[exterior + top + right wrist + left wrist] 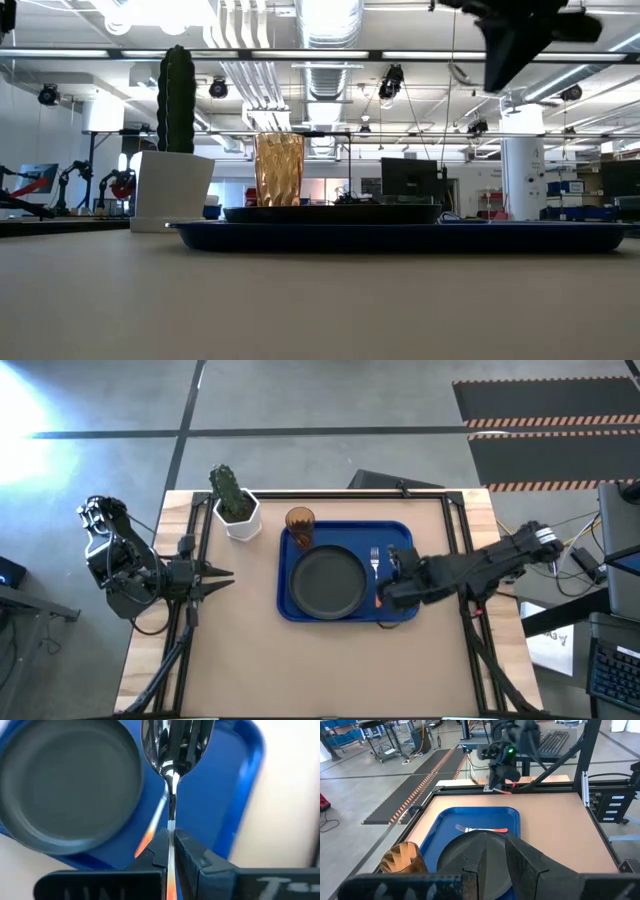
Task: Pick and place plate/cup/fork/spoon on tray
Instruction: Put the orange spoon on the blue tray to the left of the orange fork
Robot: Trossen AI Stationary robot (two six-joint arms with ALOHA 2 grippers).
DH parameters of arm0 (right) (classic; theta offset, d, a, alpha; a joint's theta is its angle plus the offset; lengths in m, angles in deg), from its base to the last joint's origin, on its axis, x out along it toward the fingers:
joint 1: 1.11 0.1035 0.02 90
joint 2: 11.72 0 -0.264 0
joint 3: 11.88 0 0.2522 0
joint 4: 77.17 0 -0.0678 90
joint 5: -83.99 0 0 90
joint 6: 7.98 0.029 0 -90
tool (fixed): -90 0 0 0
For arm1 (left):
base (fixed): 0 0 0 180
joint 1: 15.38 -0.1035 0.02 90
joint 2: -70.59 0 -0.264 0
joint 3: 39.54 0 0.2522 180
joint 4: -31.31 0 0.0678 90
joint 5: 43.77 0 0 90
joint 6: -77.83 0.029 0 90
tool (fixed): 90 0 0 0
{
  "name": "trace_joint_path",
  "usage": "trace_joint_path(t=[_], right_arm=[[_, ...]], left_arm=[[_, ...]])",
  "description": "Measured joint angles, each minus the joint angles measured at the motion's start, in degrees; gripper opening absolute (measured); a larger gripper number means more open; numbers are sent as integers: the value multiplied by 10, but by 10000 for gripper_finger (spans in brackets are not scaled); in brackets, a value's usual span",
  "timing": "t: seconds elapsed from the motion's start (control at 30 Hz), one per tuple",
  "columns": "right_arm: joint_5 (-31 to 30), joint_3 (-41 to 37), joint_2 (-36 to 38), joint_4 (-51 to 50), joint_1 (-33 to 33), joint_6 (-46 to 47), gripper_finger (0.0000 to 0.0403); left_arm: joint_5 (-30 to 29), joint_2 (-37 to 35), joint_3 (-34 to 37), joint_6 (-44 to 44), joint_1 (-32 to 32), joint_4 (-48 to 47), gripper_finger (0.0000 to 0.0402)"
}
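The blue tray (pixel 400 535) lies mid-table. On it rest the dark plate (pixel 325 582), the amber cup (pixel 300 523) at its far left corner, and the orange-handled fork (pixel 375 560) right of the plate. My right gripper (pixel 385 598) hangs above the tray's right part, shut on the spoon (pixel 175 742). It also shows high up in the low view (pixel 520 35). My left gripper (pixel 225 573) waits slightly open, left of the tray. My right gripper pinches the spoon's thin handle (pixel 171 827) between its two fingers, where the silver stem meets the orange grip. The spoon lies along the fingers and sticks out past their tips, bowl (pixel 175 742) foremost. It is lifted clear above the tray.
A white pot with a green cactus (pixel 237 510) stands at the far left beside the cup. Bare tabletop (pixel 330 670) lies near of the tray. Black frame rails run along the table's left and right sides.
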Motion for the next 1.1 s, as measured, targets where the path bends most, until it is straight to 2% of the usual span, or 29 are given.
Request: trace_joint_path(t=[0.13, 0.27, 0.47, 0.67, 0.93, 1.1], right_arm=[[5, -89, 57, 124, -49, -77, 8], [59, -193, 93, 217, -82, -95, 8], [132, -342, 98, 362, -93, -52, 8], [134, -444, 86, 539, -93, -4, 8], [116, -478, 82, 554, -106, 28, 8], [78, -479, 81, 549, -128, 21, 8]], left_arm=[[0, 1, 0, 0, 0, 0, 52], [0, 1, 0, 0, 0, 0, 52], [0, 1, 0, 0, 0, 0, 52], [0, 1, 0, -1, 0, 0, 52], [0, 1, 0, -1, 0, 0, 52], [0, 1, 0, -1, 0, 0, 52]])
